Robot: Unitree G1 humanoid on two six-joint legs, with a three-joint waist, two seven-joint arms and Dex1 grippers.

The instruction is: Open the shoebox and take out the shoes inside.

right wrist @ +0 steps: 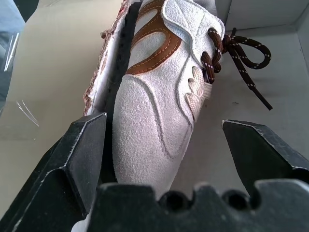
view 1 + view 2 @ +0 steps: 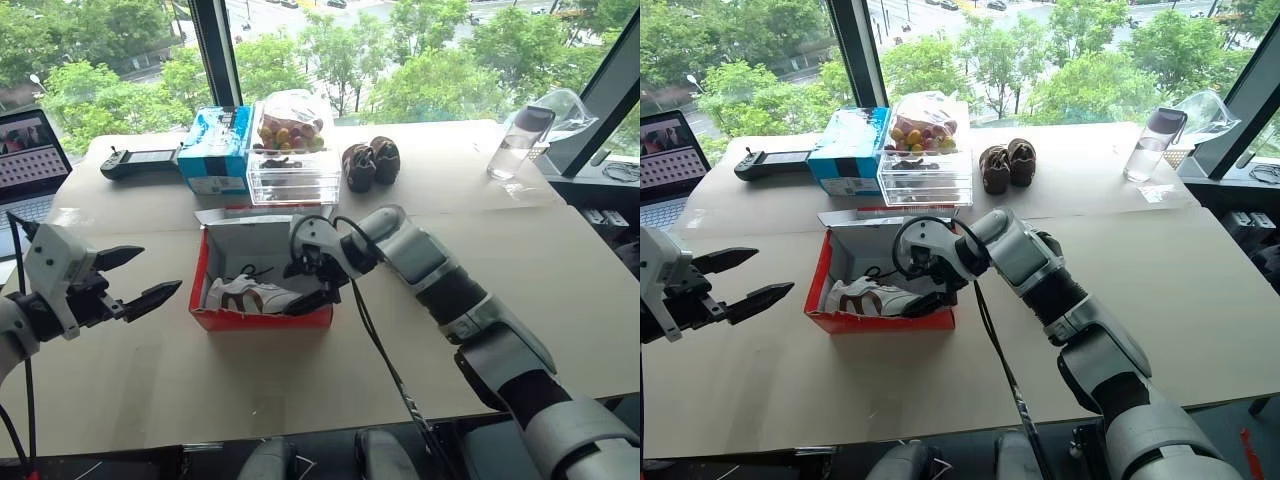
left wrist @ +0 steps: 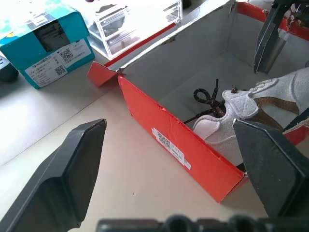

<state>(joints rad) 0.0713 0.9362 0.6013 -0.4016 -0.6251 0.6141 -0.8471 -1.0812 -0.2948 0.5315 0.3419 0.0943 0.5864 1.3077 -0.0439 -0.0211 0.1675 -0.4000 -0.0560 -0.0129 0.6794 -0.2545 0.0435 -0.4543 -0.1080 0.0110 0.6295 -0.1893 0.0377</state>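
Note:
The red shoebox [image 2: 262, 318] stands open in the middle of the table, its lid [image 2: 232, 214] folded back on the far side. Inside lies a white sneaker [image 2: 250, 295] with brown side stripes and dark laces [image 1: 236, 48]. My right gripper [image 2: 306, 287] reaches down into the box from the right and is open. Its fingers [image 1: 82, 154] straddle the sneaker [image 1: 154, 121], the other finger standing apart from it. My left gripper [image 2: 140, 278] hovers open to the left of the box, above the table, with nothing between its fingers [image 3: 63, 174].
Behind the shoebox stand a blue carton [image 2: 215, 148] and a clear plastic box of fruit [image 2: 293, 160]. A dark brown pair of shoes [image 2: 370, 163] sits to their right. A bottle [image 2: 518, 140] stands at the back right. At the back left are a black controller [image 2: 140, 160] and a laptop [image 2: 25, 160].

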